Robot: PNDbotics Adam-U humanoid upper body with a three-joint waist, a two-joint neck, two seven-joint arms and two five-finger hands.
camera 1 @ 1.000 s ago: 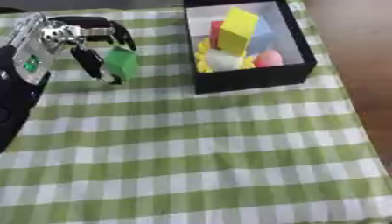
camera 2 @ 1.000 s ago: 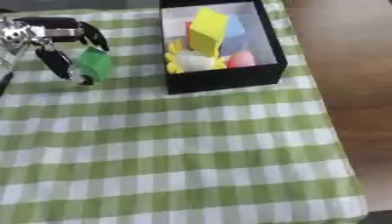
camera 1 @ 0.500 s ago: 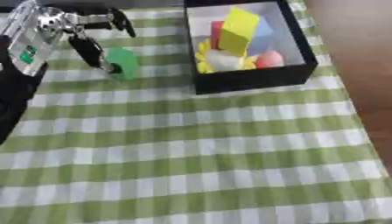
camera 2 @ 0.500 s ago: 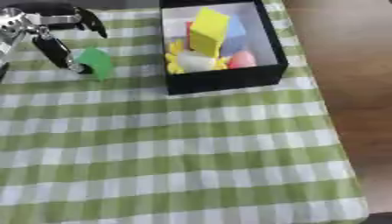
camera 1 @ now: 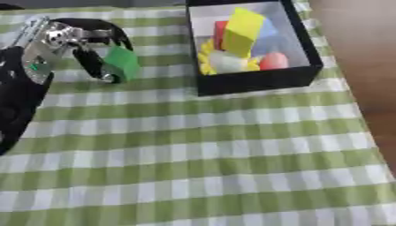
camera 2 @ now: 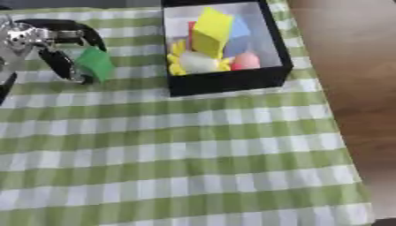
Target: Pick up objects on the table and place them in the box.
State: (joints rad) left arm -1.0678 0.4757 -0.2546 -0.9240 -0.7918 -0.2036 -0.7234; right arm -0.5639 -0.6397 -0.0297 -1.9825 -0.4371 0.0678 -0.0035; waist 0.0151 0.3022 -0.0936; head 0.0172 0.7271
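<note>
Compared with half a second ago, the green block has stayed in place and the left robot hand (camera 1: pixel 77 44) sits lower, though the whole checked pattern has shifted too, so part of that is the camera. The block still hangs between the curled fingers and thumb, pinched, tilted, left of the box and apart from it.

The surface (camera 1: pixel 201 167) is covered by a green-and-white checked cloth. Along its right side runs a brown wooden floor (camera 2: pixel 352 66).

The black box stands at the top of the surface and holds a yellow block (camera 1: pixel 242 30) leaning upright, with red, blue, pink and pale shapes around it; these blur together and their forms are hard to tell. The box's far wall is cut off by the top edge. The left arm leaves by the left edge. The right robot hand shows in neither view.
</note>
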